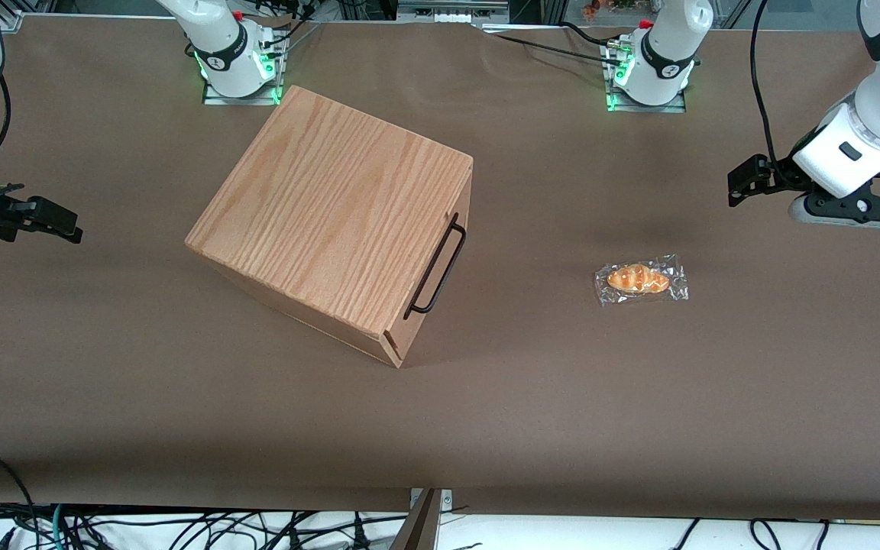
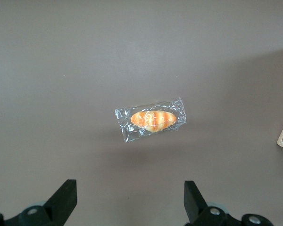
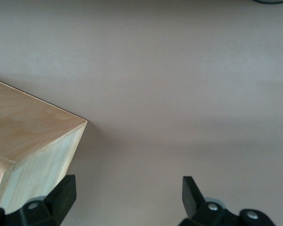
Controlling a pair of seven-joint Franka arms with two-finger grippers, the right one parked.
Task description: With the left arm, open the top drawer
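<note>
front view: top drawer [image 1: 440, 263] closed, black wire handle [image 1: 435, 266]; pincer [image 1: 745, 179] aloft, apart.

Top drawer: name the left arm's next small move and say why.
Probably carry the gripper toward the top drawer's black wire handle. The top drawer looks shut, and the open gripper hangs over the wrapped bread, well off toward the working arm's end of the table.
</note>
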